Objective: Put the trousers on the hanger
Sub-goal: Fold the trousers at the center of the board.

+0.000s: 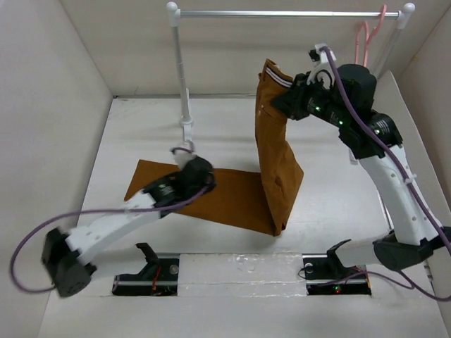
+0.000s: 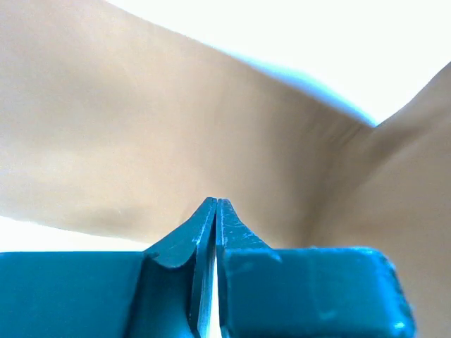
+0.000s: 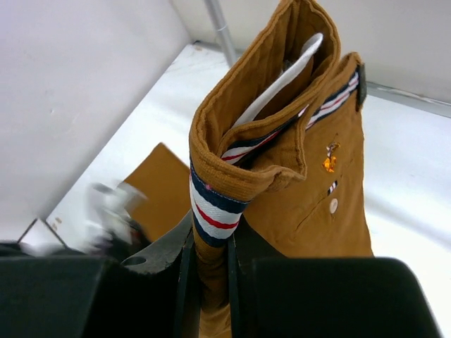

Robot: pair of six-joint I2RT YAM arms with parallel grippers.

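Note:
The rust-brown trousers hang from their waistband, with the legs trailing flat across the table toward the left. My right gripper is shut on the waistband, where the striped trim sits between the black fingers. My left gripper moves fast above the flat leg part with its blue jaws shut. Blurred tan cloth fills its view, and nothing shows between the jaws. The pink hanger hangs at the right end of the rail, behind my right arm.
A silver rail on white posts spans the back of the table. White walls close in on the left, back and right. Two black stands sit at the near edge.

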